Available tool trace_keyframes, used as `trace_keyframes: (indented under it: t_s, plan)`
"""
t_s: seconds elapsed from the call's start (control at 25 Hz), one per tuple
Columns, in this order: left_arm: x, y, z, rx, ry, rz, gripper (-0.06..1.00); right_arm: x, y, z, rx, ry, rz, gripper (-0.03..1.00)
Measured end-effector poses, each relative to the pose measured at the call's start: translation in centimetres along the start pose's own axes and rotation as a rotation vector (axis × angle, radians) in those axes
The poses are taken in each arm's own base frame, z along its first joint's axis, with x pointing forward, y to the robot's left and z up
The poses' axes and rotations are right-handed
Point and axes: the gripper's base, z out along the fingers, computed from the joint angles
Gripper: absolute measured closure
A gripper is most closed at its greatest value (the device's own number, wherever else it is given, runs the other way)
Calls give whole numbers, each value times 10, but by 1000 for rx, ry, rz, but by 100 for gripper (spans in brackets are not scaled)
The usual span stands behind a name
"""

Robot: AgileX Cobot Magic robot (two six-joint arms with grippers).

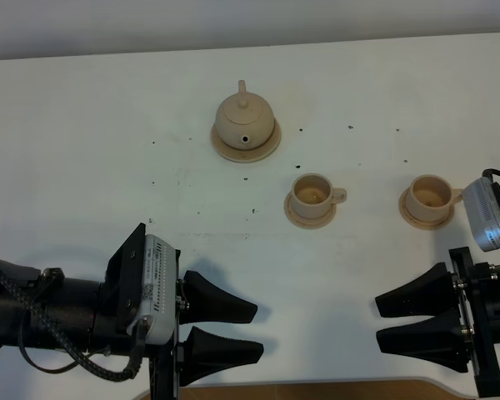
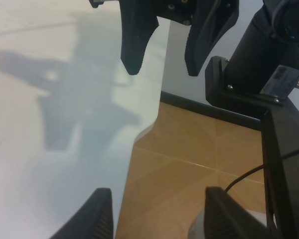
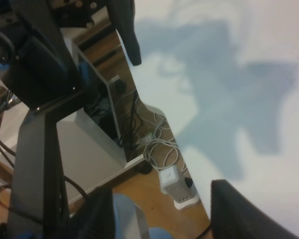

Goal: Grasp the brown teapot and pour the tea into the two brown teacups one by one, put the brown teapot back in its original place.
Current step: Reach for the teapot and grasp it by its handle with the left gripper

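Note:
The brown teapot (image 1: pixel 244 119) stands upright, lid on, on its wide round saucer, the original place (image 1: pixel 265 148), at the back middle of the white table. The two brown teacups (image 1: pixel 311 193) (image 1: pixel 429 193) sit on their own small saucers in front of it and to the right. My left gripper (image 1: pixel 257 332) (image 2: pixel 157 219) hovers open over the table's front edge at the left, holding nothing. My right gripper (image 1: pixel 379 321) (image 3: pixel 164 214) faces it from the right, also open with nothing between its fingers. Both are far from the teapot and the cups.
The white table (image 1: pixel 92 167) carries small dark specks. Its front edge (image 2: pixel 139 144) runs just below both grippers, with wooden floor (image 2: pixel 199 169) beyond. Cables and a white power strip (image 3: pixel 177 186) lie on the floor by a grey stand.

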Motion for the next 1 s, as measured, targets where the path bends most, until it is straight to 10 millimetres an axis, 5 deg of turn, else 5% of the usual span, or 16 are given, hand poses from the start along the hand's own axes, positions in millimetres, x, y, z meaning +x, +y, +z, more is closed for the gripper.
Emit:
trace_keyframes:
  t_s: [1.0]
  plan:
    - [-5, 0, 0, 21, -15, -74, 52, -2, -1, 0, 14, -22, 10, 51]
